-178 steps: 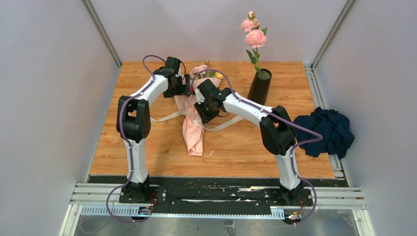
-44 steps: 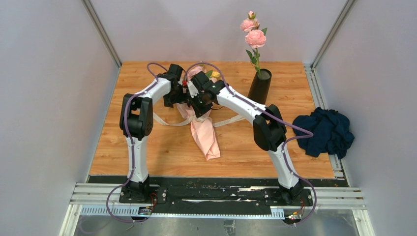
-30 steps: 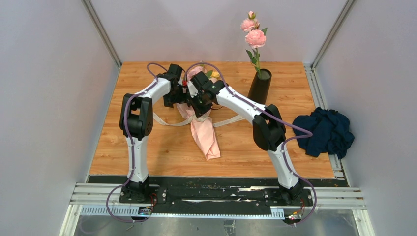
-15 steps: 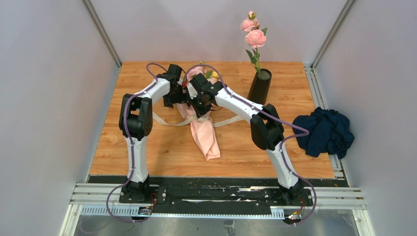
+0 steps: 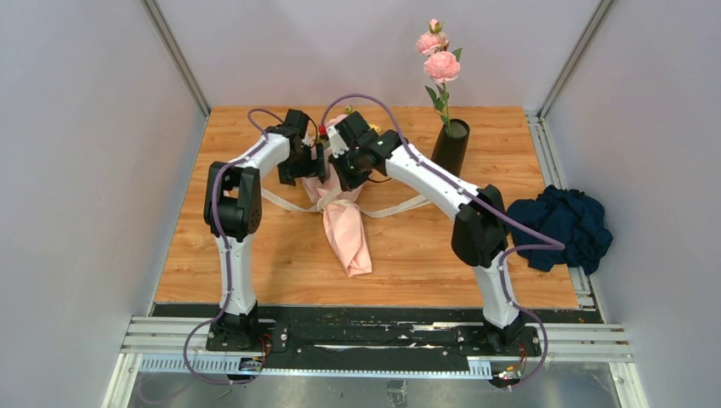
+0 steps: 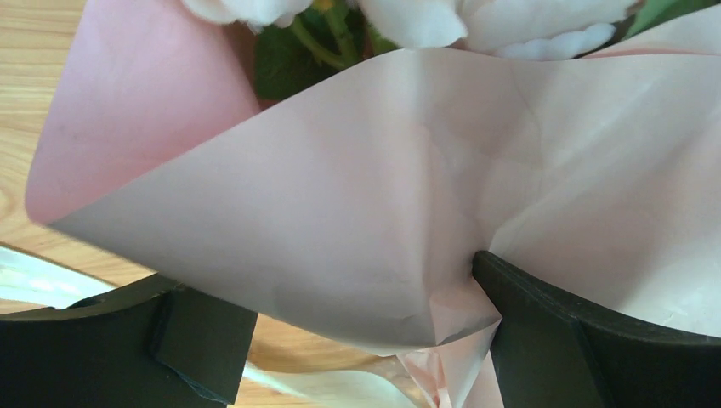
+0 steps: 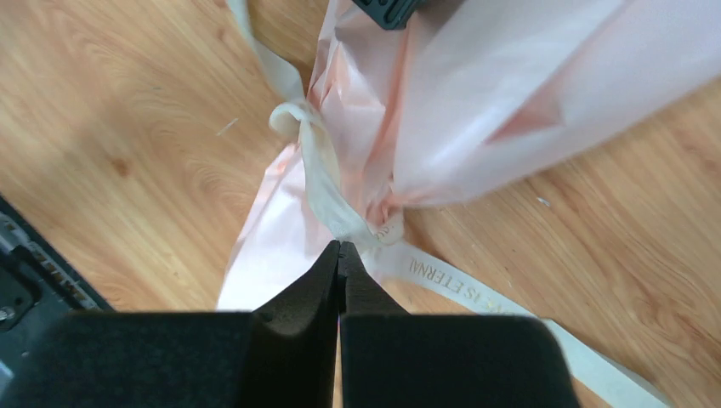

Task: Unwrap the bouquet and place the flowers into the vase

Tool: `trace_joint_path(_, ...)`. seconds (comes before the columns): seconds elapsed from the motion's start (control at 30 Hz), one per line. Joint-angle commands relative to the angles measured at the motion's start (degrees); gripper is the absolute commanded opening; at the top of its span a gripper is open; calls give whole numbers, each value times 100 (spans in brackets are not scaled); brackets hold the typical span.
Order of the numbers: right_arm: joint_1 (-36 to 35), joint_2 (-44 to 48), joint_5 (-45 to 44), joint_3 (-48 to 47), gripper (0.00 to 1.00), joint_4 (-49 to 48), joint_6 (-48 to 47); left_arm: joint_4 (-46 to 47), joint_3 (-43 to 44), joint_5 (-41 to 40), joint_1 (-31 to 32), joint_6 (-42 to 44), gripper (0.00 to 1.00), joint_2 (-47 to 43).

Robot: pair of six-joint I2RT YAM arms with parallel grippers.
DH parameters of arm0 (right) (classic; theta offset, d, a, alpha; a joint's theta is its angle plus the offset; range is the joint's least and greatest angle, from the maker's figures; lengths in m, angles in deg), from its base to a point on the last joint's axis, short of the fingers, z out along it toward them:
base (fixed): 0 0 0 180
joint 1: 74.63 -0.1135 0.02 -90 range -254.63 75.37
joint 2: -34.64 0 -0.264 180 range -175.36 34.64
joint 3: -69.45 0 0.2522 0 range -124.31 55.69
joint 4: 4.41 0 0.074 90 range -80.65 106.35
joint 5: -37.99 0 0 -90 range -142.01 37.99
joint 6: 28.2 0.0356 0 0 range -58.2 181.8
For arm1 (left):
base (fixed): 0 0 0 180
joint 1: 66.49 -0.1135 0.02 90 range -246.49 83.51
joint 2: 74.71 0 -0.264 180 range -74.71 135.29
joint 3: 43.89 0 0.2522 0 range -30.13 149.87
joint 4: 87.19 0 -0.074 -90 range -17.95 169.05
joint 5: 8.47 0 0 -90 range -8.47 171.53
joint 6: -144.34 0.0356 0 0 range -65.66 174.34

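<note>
Bouquet (image 5: pixel 337 194) lies flat mid-worktop (image 5: pixel 255 255), bloom end toward 12 o'clock, and the twisted tail of the pale pink wrapping paper (image 5: pixel 349 242) points to 6 o'clock. It is wrapped, with the flowers (image 6: pixel 510 21) inside the paper; in the left wrist view only pale blooms and green leaves peek over the paper's top edge. The cream ribbon (image 5: pixel 400 208) is on the bouquet's waist, with loose ends trailing across the wood toward 9 and 3 o'clock. Left claw (image 6: pixel 349 314) is at the bouquet's 9 o'clock side, spread wide and straddling the paper cone. One finger (image 6: pixel 544 340) butts against a paper fold and the other sits under the paper's lower edge, so nothing is pinched. Right claw (image 7: pixel 338 246) is above the waist, fingers pressed together, tips well above the paper, at a raised strand of the ribbon. Cannot tell whether any ribbon is caught between them. Printed lettering shows on the ribbon just at 4 o'clock of the tips. Vase (image 5: pixel 449 149) stands at 2 o'clock of the bouquet, well apart, near the worktop's far edge. It holds a rose stem (image 5: pixel 441 64) with two big pink blooms. Dark blue cloth (image 5: pixel 565 228) is bunched off the worktop's edge at 3 o'clock.
</note>
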Motion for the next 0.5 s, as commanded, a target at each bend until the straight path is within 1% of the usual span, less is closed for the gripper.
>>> trace_joint_path(0.0,-53,722,-141,224,0,107,108,-194,146,-16,-258,57,100,235)
trace_joint_path(0.2,34,1153,-489,294,0,151,315,-194,139,8,-339,5,100,300)
trace_joint_path(0.3,222,1596,-603,258,0,212,420,-202,137,51,-387,-15,100,334)
trace_joint_path(0.4,502,2121,-659,313,0,237,292,-203,141,66,-428,-38,100,332)
trace_joint_path(0.47,553,2040,-594,316,1,195,187,-203,165,203,-430,-53,100,336)
